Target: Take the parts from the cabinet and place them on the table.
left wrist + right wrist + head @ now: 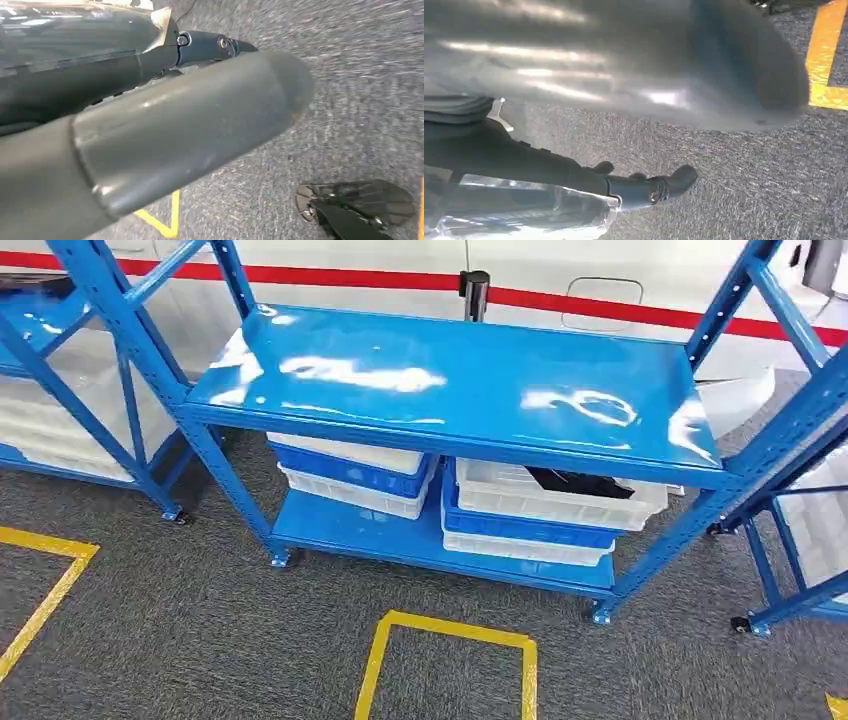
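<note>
A blue metal rack stands in front of me in the head view, its top shelf bare and glossy. On its lower shelf are stacked white and blue bins. The right-hand white bin holds a black part; the left-hand stack hides what is inside it. My left hand hangs over the grey carpet, its thick thumb and dark fingers stretched out with nothing between them. My right hand hangs the same way, fingers straight and apart from the thumb, holding nothing.
More blue racks with white bins stand at the far left and far right. Yellow tape marks a square on the carpet in front of the rack, and another line runs at the left. A white wall with a red stripe lies behind.
</note>
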`<move>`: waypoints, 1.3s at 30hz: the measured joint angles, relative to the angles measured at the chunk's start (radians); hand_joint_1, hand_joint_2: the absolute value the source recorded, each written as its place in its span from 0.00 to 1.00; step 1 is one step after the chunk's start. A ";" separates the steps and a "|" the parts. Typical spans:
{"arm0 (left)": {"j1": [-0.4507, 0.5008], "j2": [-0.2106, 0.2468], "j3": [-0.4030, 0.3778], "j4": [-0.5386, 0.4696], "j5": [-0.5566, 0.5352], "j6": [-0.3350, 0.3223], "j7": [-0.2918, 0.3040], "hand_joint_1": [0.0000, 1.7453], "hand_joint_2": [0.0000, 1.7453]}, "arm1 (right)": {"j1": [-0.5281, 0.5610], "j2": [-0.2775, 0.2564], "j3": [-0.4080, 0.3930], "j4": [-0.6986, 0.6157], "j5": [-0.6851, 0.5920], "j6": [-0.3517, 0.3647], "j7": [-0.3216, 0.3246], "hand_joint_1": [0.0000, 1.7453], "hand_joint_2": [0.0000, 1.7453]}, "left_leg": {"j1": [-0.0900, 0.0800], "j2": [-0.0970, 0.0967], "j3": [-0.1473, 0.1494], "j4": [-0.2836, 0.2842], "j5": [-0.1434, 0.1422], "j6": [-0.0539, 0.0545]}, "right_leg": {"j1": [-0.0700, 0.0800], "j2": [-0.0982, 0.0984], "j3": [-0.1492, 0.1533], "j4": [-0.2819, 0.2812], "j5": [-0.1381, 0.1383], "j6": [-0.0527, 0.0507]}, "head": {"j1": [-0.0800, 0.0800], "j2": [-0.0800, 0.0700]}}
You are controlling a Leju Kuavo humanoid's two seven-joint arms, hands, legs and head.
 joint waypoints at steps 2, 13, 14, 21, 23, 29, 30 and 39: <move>-0.005 -0.001 0.000 0.000 -0.001 -0.003 0.000 0.00 0.00 | 0.001 -0.001 -0.001 0.000 -0.003 -0.003 -0.001 0.00 0.00 | 0.012 -0.003 0.000 0.006 -0.010 -0.017 | -0.014 0.023 0.013 -0.006 0.006 -0.017 | 0.000 0.000; 0.003 0.000 0.000 0.000 -0.001 -0.003 -0.003 0.00 0.00 | -0.003 0.005 -0.019 0.000 -0.017 -0.029 -0.029 0.00 0.00 | 0.025 -0.230 -0.008 0.020 -0.006 -0.013 | 0.010 0.153 0.002 0.006 0.015 -0.027 | -0.006 0.000; 0.002 0.000 0.000 0.000 -0.001 -0.002 -0.004 0.00 0.00 | -0.005 0.006 -0.019 0.000 -0.018 -0.029 -0.029 0.00 0.00 | 0.024 -0.212 -0.013 0.023 -0.010 -0.014 | 0.005 0.161 -0.004 0.005 0.020 -0.019 | -0.003 0.000; 0.003 -0.002 0.000 0.001 -0.001 -0.003 -0.008 0.00 0.00 | -0.001 0.005 -0.026 0.000 -0.019 -0.033 -0.039 0.00 0.00 | 0.009 -0.125 -0.018 0.004 0.008 0.025 | 0.007 0.072 -0.130 0.216 -0.086 -0.018 | 0.005 0.000; 0.003 -0.001 0.000 0.001 -0.001 -0.003 -0.008 0.00 0.00 | 0.001 0.005 -0.028 0.000 -0.019 -0.035 -0.042 0.00 0.00 | 0.007 -0.103 -0.021 0.005 0.009 0.025 | 0.004 0.065 -0.157 0.292 -0.102 -0.011 | 0.005 0.000; 0.001 -0.001 0.000 0.001 -0.003 -0.004 -0.012 0.00 0.00 | 0.000 0.002 -0.033 0.000 -0.019 -0.041 -0.042 0.00 0.00 | -0.002 -0.085 -0.022 0.013 0.004 0.004 | -0.001 0.047 0.016 0.005 -0.014 0.001 | 0.004 0.000; 0.000 0.000 0.000 0.001 -0.003 -0.005 -0.012 0.00 0.00 | 0.001 0.002 -0.033 0.000 -0.019 -0.042 -0.042 0.00 0.00 | -0.001 -0.086 -0.022 0.014 0.004 0.001 | -0.003 0.048 0.011 0.002 -0.013 0.000 | 0.001 0.000; 0.000 0.000 0.000 0.001 -0.003 -0.005 -0.013 0.00 0.00 | 0.002 0.005 -0.034 0.000 -0.015 -0.050 -0.042 0.00 0.00 | 0.002 -0.090 -0.025 0.014 0.007 0.036 | -0.002 0.047 0.020 0.002 -0.011 -0.003 | 0.002 0.000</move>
